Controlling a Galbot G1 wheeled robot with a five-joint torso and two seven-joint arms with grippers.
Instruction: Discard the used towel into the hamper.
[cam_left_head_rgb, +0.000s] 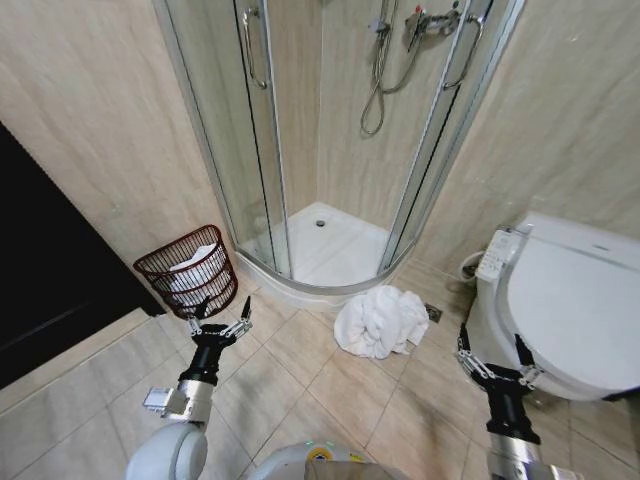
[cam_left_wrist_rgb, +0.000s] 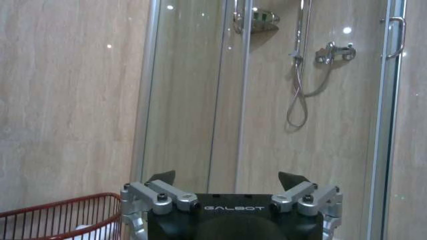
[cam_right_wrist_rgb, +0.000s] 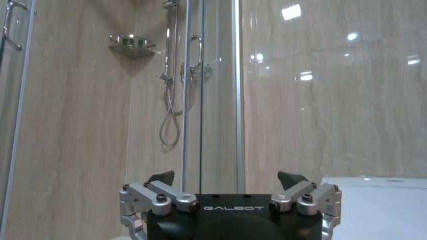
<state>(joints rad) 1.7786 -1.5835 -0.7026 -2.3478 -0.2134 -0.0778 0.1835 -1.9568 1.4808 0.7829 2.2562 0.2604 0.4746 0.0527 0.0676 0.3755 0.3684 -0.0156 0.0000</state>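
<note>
A: Status? Where's the towel (cam_left_head_rgb: 380, 321)?

B: White, bunched in a heap on the floor tiles (cam_left_head_rgb: 300, 390), right against the curved step of the shower stall (cam_left_head_rgb: 320, 150), at the door opening. Nothing is touching it.

A: Hamper (cam_left_head_rgb: 190, 272)?

B: Red-brown wire basket on the floor, on the stall's other flank against the beige wall. There's something white inside it.

A: Arms?

B: Left gripper (cam_left_head_rgb: 219, 318) hovers just beside the hamper's near rim, jaws spread wide, holding nothing. Right gripper (cam_left_head_rgb: 497, 362) is on the far side of the towel from the stall's left edge, beside the toilet (cam_left_head_rgb: 570, 300), jaws equally wide, nothing held.

A: So the pick hasn't started.

B: My read too. Either arm has to come down a long way. I'd aim at the top fold of the heap, bite deep into the bunched cloth so it lifts as one bundle, and carry it high enough that trailing ends clear the hamper rim.

A: Risks?

B: Loose cloth can unroll and drag. Stall step is close behind it, so approach from the robot's side.

A: Room?

B: Small bathroom: beige tile walls, glass stall with hose and mixer, dark doorway beyond the hamper.
</note>
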